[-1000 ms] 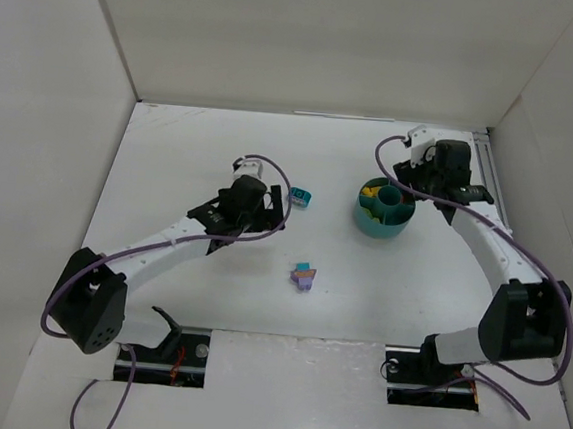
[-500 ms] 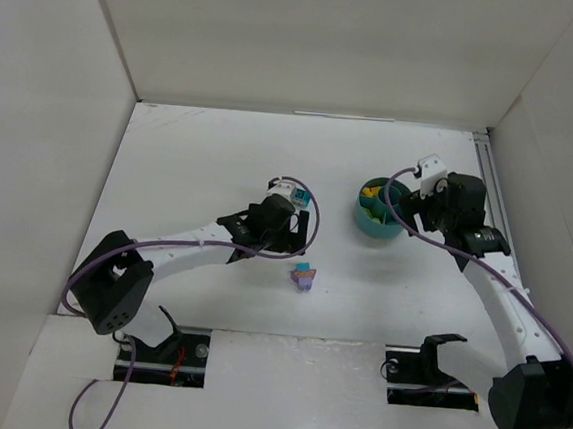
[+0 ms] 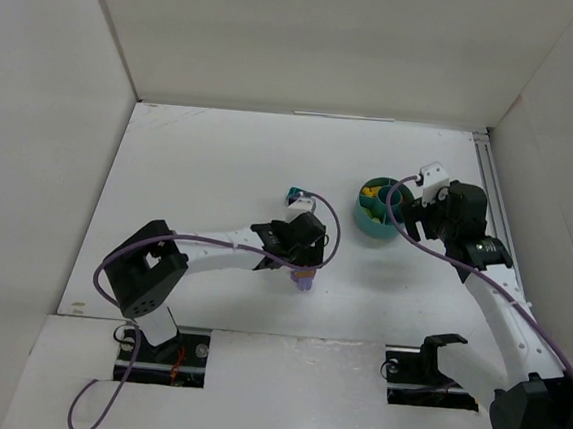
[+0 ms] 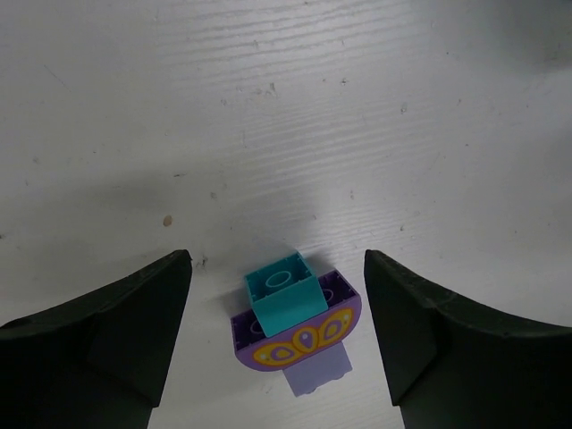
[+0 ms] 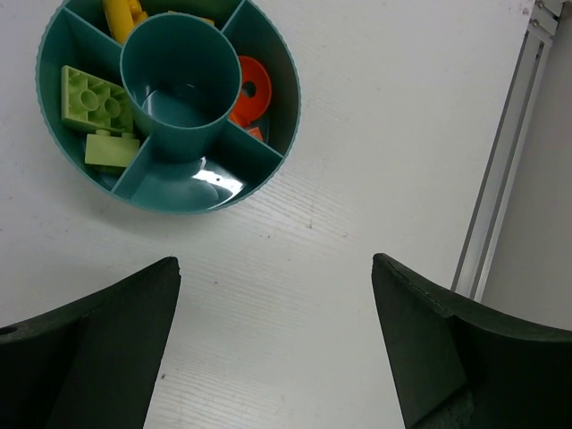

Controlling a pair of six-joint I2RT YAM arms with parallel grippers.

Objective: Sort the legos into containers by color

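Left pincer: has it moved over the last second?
Yes. In the top view the left pincer has swung from beside the lone teal brick toward the near edge, and now hovers over the purple stack, which stayed put.

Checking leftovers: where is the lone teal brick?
In the top view, the lone teal brick lies left of the teal bowl, farther back than the purple piece.
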